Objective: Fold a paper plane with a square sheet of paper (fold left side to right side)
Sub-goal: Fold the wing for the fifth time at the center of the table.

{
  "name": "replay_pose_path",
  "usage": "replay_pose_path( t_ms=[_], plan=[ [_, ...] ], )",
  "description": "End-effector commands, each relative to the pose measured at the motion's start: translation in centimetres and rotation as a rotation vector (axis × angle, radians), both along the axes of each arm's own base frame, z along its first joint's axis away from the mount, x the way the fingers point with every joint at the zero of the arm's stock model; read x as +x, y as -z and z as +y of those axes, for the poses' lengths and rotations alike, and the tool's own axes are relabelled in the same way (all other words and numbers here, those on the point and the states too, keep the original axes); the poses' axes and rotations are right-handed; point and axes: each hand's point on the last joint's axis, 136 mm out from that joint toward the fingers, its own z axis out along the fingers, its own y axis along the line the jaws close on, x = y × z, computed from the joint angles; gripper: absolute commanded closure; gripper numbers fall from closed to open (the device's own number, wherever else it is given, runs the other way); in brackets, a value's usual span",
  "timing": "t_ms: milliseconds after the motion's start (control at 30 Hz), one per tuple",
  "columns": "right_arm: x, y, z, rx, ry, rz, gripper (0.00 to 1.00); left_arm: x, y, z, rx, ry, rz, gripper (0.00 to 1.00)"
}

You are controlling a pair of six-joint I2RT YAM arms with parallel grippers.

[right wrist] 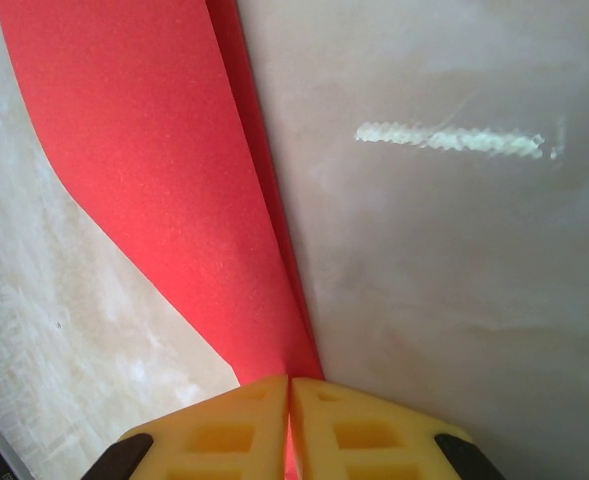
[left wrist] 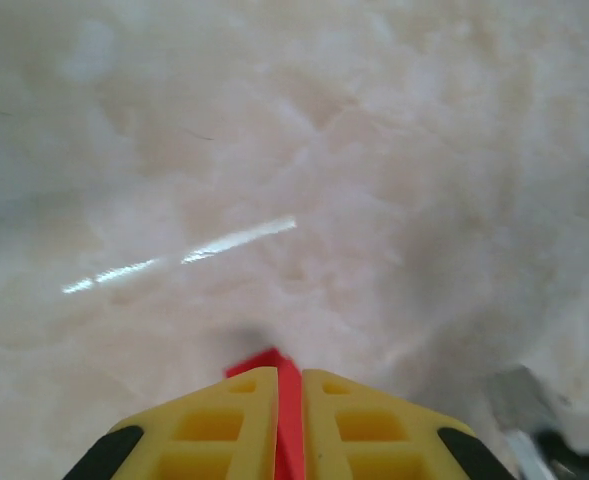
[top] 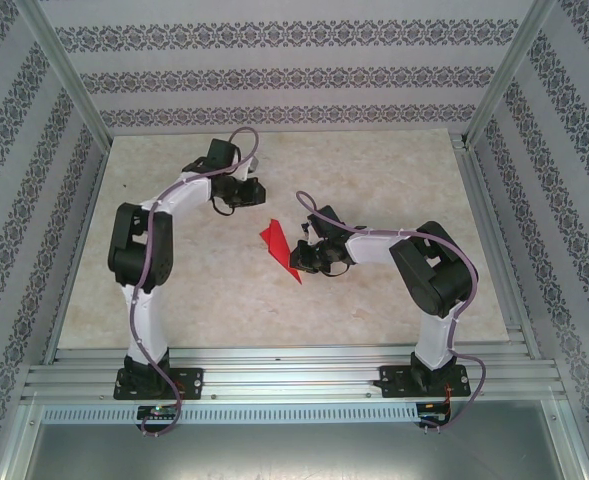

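Folded sheet of paper [top: 277, 246] mid-table [top: 374, 170], between the grippers. Left gripper [left wrist: 290, 380] behind it and to its left, near. Right gripper [top: 305, 257] at its right edge, sheet pinched between the fingers [right wrist: 349, 425], reaching away leftward.

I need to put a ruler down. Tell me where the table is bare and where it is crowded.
Bare: the near table between left arm and right arm, this side of the paper; the far right corner; the far strip by the back wall. Crowded: the middle, where the right gripper holds the paper and the left gripper sits close.
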Motion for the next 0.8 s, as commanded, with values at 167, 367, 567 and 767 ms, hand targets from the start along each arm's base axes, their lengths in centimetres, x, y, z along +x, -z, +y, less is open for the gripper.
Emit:
replay_pose_path(
  t_ms=[167, 367, 567, 767],
  plan=[
    [-3.9, 5.5, -3.8, -0.220, -0.004, 0.132, 0.87, -6.4, -0.4, -6.1, -0.113, 0.148, 0.019, 0.85],
    [-3.5, 4.8, -3.4, -0.201, -0.005, 0.111, 0.87, -6.2, 5.6, -6.0, -0.004, 0.116, 0.103, 0.87],
    [-2.8, 2.8, -2.1, -0.127, -0.018, 0.067, 0.86, -6.0, 10.0, -5.0, 0.090, 0.090, 0.150, 0.88],
    [-1.1, -1.5, 0.0, -0.009, -0.025, 0.001, 0.86, -6.9, 12.4, -4.1, 0.134, 0.091, 0.184, 0.89]
  ],
)
